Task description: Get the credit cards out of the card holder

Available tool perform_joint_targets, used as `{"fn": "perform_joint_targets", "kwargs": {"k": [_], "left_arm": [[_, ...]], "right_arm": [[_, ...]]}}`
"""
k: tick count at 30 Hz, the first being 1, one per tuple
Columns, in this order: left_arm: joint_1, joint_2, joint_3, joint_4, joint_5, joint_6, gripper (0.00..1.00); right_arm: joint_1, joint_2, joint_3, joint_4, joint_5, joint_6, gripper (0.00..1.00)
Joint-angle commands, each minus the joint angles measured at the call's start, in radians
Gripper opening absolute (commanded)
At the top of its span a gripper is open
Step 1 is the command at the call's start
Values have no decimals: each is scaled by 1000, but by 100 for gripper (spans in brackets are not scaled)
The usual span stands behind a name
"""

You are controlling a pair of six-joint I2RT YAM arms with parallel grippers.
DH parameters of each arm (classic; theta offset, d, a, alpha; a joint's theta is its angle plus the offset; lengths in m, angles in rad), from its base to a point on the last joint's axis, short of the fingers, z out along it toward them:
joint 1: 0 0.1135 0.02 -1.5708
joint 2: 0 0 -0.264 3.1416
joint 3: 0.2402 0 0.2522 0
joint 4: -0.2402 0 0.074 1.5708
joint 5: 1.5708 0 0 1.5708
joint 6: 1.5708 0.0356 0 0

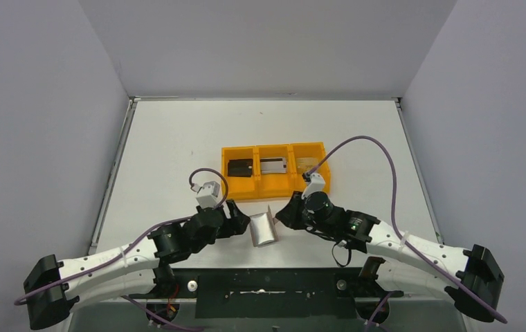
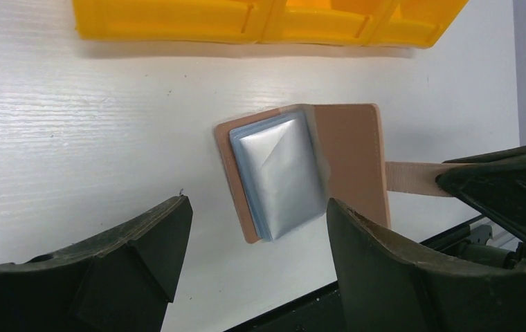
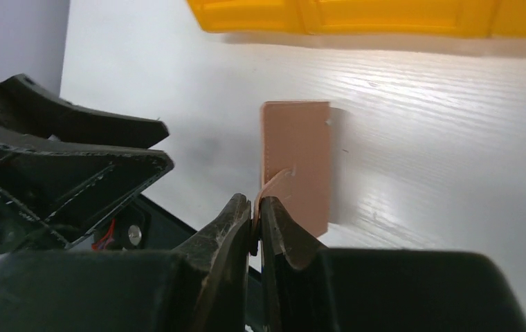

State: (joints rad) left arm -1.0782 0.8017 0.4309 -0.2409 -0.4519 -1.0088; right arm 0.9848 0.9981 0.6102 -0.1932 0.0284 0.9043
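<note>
The left wrist and top views show the grey-blue inside of the card holder (image 2: 281, 173), open on the counter (image 2: 73, 138) at frame centre; left fingers (image 2: 142, 249) spread wide, either side of it; right fingers (image 3: 225, 228) pinch its snap tab (image 3: 268, 188); in the top view the orange tray (image 1: 274, 191) holds the black card (image 1: 241, 167), silvery grey card (image 1: 273, 166) and gold-tan card (image 1: 306, 164), one per compartment.
</note>
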Motion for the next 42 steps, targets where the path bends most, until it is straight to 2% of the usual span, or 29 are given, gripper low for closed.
{"fn": "perform_joint_targets", "kwargs": {"k": [1, 4, 8, 14, 19, 31, 42], "left_arm": [[4, 52, 40, 108, 39, 29, 71], [4, 93, 44, 157, 69, 42, 71], [4, 155, 59, 224, 114, 71, 71], [4, 267, 102, 314, 196, 108, 71], [3, 360, 138, 381, 251, 114, 69], [1, 452, 168, 397, 277, 109, 68], [3, 549, 200, 315, 270, 68, 67]], "right_arm": [[-19, -96, -87, -100, 150, 105, 1], [-65, -143, -172, -168, 174, 188, 3], [-152, -129, -262, -147, 108, 206, 2], [-169, -108, -286, -172, 153, 207, 1], [-175, -91, -281, -138, 127, 172, 1], [-178, -31, -267, -107, 138, 130, 3], [-181, 69, -240, -100, 142, 113, 2]]}}
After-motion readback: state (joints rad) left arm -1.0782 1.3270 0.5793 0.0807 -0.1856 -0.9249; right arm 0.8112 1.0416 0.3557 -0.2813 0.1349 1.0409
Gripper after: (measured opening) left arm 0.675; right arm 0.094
